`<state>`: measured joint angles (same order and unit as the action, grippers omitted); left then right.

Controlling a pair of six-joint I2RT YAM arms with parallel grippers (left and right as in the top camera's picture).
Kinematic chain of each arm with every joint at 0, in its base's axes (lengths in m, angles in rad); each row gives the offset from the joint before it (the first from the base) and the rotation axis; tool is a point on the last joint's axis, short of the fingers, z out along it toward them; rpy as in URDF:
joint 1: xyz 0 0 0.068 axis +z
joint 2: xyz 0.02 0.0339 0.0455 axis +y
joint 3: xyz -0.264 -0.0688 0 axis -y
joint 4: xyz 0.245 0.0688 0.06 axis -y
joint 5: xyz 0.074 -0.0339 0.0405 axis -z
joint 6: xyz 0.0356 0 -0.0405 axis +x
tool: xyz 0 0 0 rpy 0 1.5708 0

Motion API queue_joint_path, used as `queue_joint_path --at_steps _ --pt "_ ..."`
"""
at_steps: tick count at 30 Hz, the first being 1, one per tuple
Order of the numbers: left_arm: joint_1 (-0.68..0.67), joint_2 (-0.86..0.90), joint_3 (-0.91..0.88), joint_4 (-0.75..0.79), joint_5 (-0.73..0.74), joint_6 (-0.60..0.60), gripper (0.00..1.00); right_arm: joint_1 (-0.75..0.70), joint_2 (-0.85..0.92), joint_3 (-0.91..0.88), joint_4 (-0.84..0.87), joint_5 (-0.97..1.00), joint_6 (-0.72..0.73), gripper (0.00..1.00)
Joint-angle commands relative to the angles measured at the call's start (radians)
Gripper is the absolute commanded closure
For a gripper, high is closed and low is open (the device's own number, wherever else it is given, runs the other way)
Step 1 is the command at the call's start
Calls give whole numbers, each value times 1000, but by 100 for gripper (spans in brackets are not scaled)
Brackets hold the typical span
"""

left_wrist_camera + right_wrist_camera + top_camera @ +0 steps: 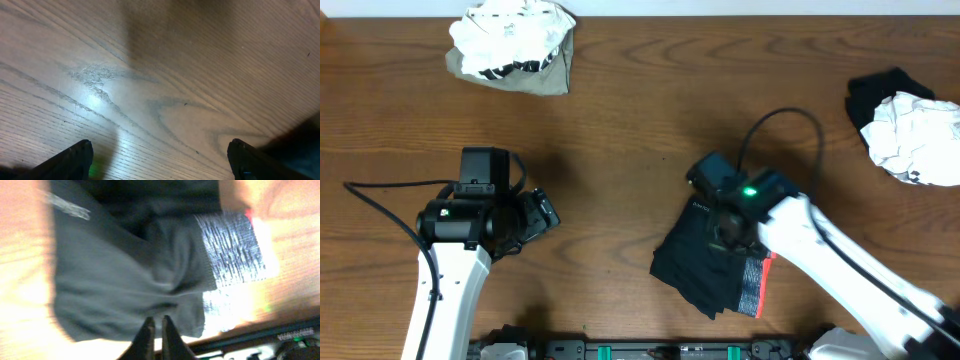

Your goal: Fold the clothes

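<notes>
The wooden surface (620, 120) is carrying everything, with its middle left bare, probably as room for folding.

The long black garment (705, 270) is lying near the front edge, right of centre, bunched into a rough rectangle. This looks like a fold in progress rather than a finished one.

Two other heaps of clothes are waiting at the margins, probably parked there so they do not get in the way. A white and olive-grey pile (515, 45) is sitting at the far left, and a white and black pile (910, 125) is sitting at the right edge.

The right arm is reaching across the black garment, and its end effector (725, 232) is coming down on top of the cloth. In the right wrist view, its fingertips (150, 330) are clenched almost together at the garment's near edge. I cannot tell whether they are pinching a fold of fabric.

The left end effector (535, 215) is hanging well apart from every garment. Its fingers (70, 160) are spread wide over bare wood and gripping nothing, probably standing by.

The heathered grey band (230, 245) is showing at one end of the garment, with the coral-red edge (248, 214) peeking out just beyond it.
</notes>
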<state>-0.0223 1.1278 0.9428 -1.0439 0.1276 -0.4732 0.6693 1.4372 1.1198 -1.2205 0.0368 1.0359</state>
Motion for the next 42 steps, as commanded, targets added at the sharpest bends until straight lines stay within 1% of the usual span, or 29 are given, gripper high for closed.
queue_joint_path --at_steps 1,3,7,9,13,23,26,31,33,34,37,42 --pt "4 2 -4 -3 -5 9 12 -18 -71 15 -14 51 -12 87" --pt "4 2 -4 -3 -5 9 12 -38 -89 5 -18 57 -12 85" --pt "4 2 -4 -3 -5 9 12 -66 -81 -50 -2 57 -12 85" --pt "4 2 -4 -3 -5 9 12 -76 -70 -102 32 49 -11 84" --pt "4 2 -4 -3 -5 9 12 -100 -45 -219 118 10 17 87" --pt "4 2 -4 -3 -5 9 12 -134 -43 -409 296 -97 18 80" --pt "4 2 -4 -3 -5 9 12 -134 -43 -443 327 -117 26 82" --pt "4 2 -4 -3 -5 9 12 -137 -43 -447 336 -115 44 87" --pt "4 2 -4 -3 -5 9 12 -137 -44 -444 340 -114 45 97" --pt "4 2 -4 -4 -5 9 12 -138 -45 -439 332 -110 44 99" --pt "4 2 -4 -7 -5 10 12 -141 -48 -393 277 -84 44 99" --pt "4 2 -4 -7 -5 9 12 -141 -83 -238 99 19 44 99"
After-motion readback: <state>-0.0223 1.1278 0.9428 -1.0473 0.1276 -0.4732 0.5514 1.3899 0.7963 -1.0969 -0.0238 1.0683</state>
